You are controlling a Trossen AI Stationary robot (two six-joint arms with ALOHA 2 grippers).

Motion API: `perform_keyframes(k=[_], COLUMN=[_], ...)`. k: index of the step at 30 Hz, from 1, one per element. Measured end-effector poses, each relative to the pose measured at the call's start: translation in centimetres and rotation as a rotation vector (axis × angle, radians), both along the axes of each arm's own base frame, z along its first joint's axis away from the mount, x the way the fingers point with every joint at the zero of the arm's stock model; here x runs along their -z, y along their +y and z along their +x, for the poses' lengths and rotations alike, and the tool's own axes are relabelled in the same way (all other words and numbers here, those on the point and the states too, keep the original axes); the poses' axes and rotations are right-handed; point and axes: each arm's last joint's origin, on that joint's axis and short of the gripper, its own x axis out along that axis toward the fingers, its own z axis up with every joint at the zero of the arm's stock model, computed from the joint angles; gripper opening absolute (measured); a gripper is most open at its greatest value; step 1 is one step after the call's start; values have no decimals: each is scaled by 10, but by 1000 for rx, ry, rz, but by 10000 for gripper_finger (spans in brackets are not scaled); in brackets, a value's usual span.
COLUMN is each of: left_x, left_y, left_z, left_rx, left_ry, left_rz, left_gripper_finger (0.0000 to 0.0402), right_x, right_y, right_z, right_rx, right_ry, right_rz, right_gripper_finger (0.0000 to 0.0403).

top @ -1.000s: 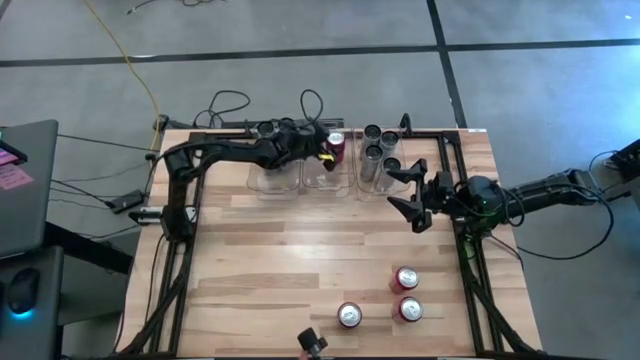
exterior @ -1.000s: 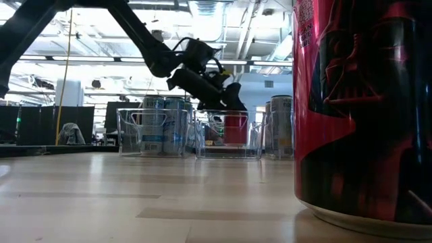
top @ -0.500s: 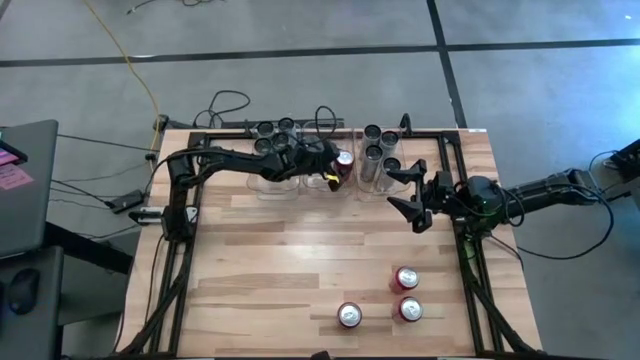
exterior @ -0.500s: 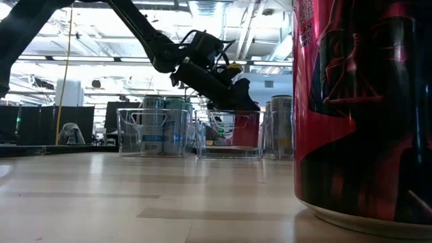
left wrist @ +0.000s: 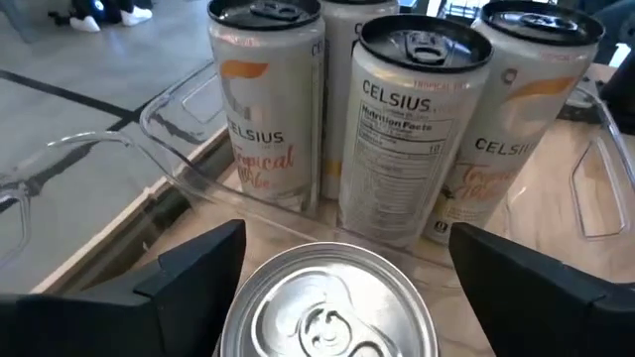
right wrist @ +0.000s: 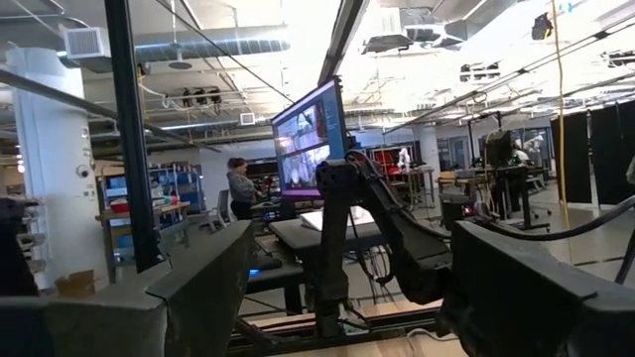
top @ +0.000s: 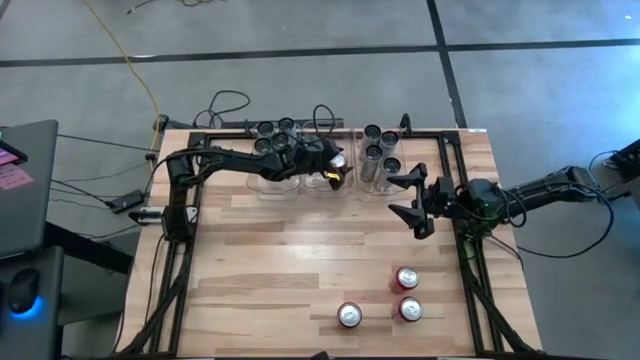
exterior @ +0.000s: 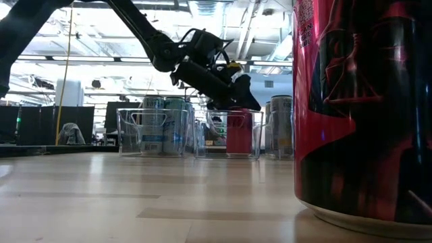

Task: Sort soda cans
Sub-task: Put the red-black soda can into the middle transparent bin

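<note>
Wood table. Left gripper over middle clear bin, fingers spread wide, red can standing just below between them. Right gripper wide, empty; three red cans nearer front edge.

Table is pale wood planks, smooth. Soda cans shiny metal, bins clear glossy plastic.
</note>
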Motion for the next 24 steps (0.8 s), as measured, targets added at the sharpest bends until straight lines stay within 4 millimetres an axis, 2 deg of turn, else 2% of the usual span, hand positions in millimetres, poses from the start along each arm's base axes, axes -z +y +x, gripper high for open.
perform_keyframes(k=[4,11,16,19,24], left_x=[-12,-74,-114,-114,-87], left_y=[-4,-28,-62,-96,-158], left_z=[-5,-29,-53,-63,-77], left_rx=[14,79,175,339,537], left_ry=[22,32,28,-22,-121], left_rz=[21,116,139,112,73], left_gripper_finger=[350,350,351,349,340], right_x=[0,0,-2,-3,-5], right_y=[0,0,0,2,9], right_z=[0,0,-1,-2,-4], right_rx=[1,1,-5,-21,-61], right_ry=[0,-3,-23,-31,-62], right_rz=[-2,-1,13,18,17], right_gripper_finger=[359,359,359,359,359])
